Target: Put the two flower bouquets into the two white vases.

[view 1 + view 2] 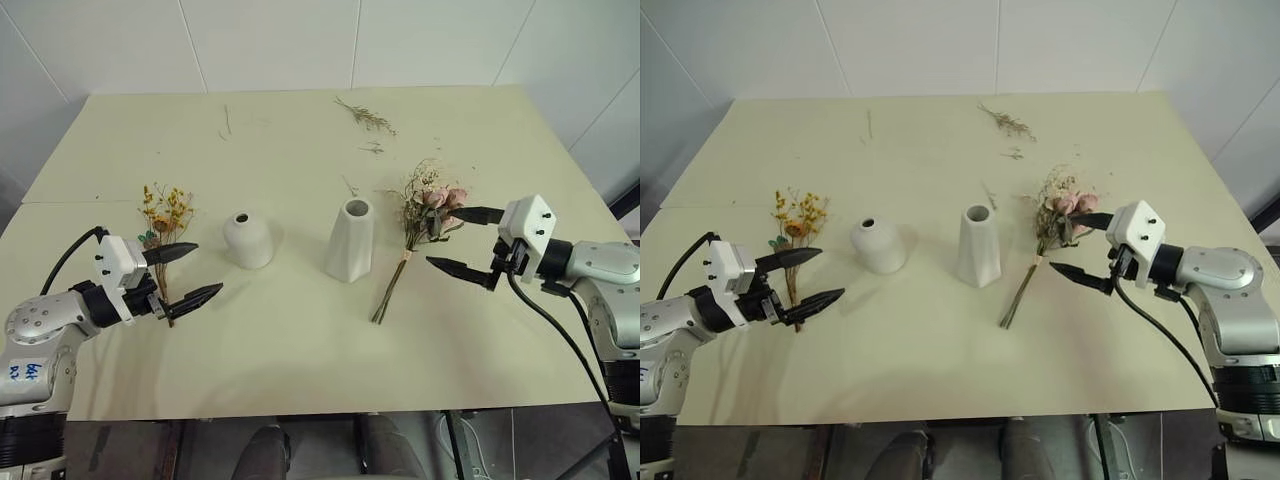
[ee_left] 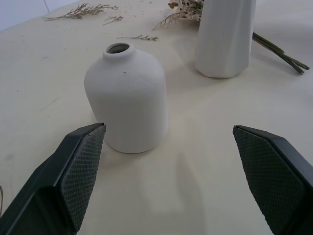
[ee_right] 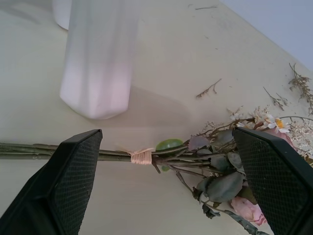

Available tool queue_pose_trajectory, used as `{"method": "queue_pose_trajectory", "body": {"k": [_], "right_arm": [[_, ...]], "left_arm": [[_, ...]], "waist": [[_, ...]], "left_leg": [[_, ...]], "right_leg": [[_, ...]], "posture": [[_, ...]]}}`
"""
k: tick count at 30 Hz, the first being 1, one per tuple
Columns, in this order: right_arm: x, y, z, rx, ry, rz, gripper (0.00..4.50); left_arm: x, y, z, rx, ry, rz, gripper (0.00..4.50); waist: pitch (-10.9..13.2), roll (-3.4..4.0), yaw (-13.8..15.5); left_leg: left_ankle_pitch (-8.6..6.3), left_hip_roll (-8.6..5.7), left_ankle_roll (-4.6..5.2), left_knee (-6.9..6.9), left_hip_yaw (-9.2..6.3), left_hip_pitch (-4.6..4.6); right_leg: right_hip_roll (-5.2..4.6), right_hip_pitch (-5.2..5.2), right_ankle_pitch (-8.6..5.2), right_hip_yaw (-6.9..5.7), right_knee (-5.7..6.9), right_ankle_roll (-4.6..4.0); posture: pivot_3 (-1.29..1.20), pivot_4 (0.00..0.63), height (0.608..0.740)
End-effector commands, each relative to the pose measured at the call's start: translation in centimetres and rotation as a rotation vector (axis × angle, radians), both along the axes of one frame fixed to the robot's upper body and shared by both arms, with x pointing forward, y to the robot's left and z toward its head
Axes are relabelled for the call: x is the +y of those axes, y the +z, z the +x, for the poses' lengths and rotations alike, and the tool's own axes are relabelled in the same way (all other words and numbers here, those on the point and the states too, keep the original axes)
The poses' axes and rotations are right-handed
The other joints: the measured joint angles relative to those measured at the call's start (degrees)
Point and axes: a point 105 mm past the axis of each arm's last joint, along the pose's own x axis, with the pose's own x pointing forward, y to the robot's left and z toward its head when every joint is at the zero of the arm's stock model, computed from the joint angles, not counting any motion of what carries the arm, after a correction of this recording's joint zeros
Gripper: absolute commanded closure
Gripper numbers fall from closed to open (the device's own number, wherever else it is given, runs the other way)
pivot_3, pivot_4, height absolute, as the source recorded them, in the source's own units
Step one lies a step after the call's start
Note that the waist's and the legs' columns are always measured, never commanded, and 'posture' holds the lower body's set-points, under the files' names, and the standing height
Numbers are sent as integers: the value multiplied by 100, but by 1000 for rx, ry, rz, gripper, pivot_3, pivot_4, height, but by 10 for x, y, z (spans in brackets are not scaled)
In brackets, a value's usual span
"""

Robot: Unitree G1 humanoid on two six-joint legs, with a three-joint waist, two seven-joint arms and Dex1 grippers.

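A sparse bouquet of yellow-orange blossoms [image 1: 165,215] lies on the table at the left, its thin stems running under my left gripper [image 1: 190,273], which stands open just above it. The squat white vase [image 1: 247,240] and the taller faceted white vase [image 1: 350,240] stand upright mid-table. The pink rose bouquet [image 1: 428,205] lies to the right of the tall vase, stems [image 1: 390,290] pointing toward the near edge. My right gripper [image 1: 468,240] is open beside the rose heads, its black fingers [image 3: 73,186] straddling the tied stems [image 3: 142,156] in the right wrist view.
Loose dried twigs [image 1: 367,118] lie at the far side of the cream table [image 1: 300,350]. A few small sprigs [image 1: 372,149] sit nearer the middle. White walls rise behind the table.
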Motion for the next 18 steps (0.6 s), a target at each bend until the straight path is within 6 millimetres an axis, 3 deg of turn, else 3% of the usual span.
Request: {"method": "queue_pose_trajectory", "body": {"k": [1,9,18], "right_arm": [[-3,13,-5,-43,-1,-9,0],[-7,9,-7,-15,-20,-8,0],[2,18,0,-15,57,-31,0]], "left_arm": [[-4,5,0,-34,-12,-7,41],[-11,-1,-4,-26,-17,-31,41],[10,6,-20,-9,57,5,41]], "waist": [[0,0,1],[0,0,-5],[2,3,-2]], "left_leg": [[0,0,0,0,0,0],[0,-1,0,0,0,0],[0,5,0,-1,2,0]], "right_leg": [[0,0,0,0,0,0],[0,0,0,1,1,0],[0,-4,0,3,2,-1]], "posture": [[0,150,740],[0,150,740],[0,150,740]]}}
